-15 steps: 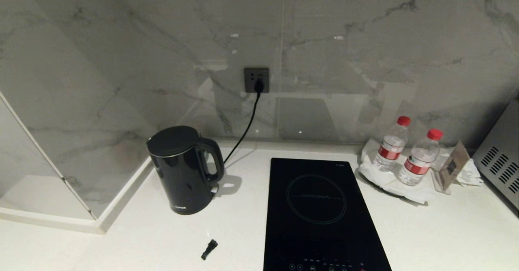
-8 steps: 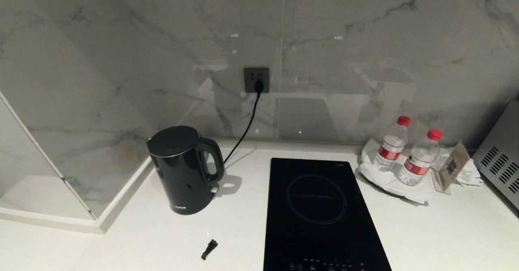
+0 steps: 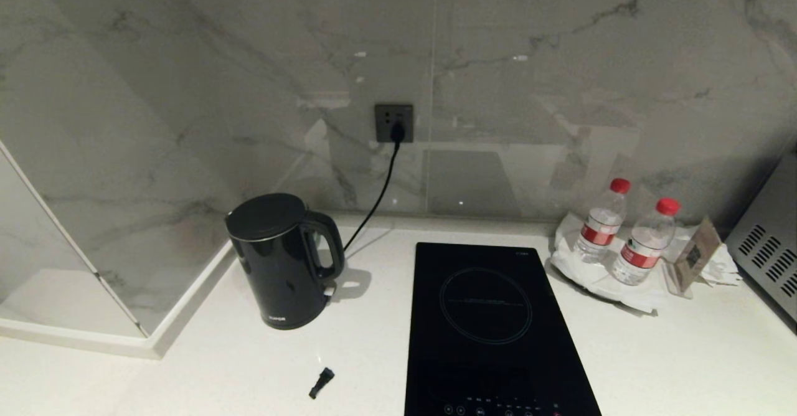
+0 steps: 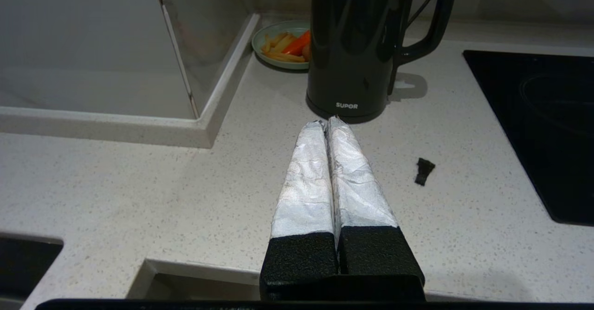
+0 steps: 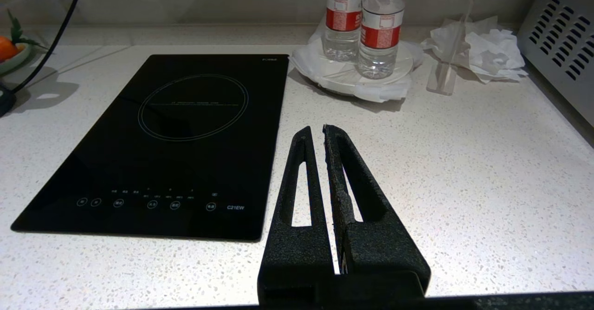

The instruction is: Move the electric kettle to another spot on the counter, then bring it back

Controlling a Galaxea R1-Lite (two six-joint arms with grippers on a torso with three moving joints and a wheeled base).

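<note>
Electric kettle (image 3: 283, 260): stands upright on the counter (image 3: 373, 341), lid closed, loop handle turned toward the induction hob (image 3: 492, 329); it sits straight ahead of the left gripper's tips, near them but apart.
Left gripper (image 4: 327, 123): foil-wrapped fingers pressed together, clenched on nothing, hovering over the counter and pointing at the kettle's base.
Right gripper (image 5: 314, 131): black fingers drawn together with only a thin slit between them, empty, above bare counter just beside the hob's near right corner.
Small black piece (image 4: 424, 170): lies on the counter to one side of the left fingers, between them and the hob.
Plate of food (image 4: 280, 45): beyond the left tips, behind the kettle.
Water bottles (image 5: 364, 29): two, upright on a white tray, well ahead of the right tips.
Cord (image 3: 381, 195): runs from the wall socket (image 3: 393, 122) down behind the kettle.
</note>
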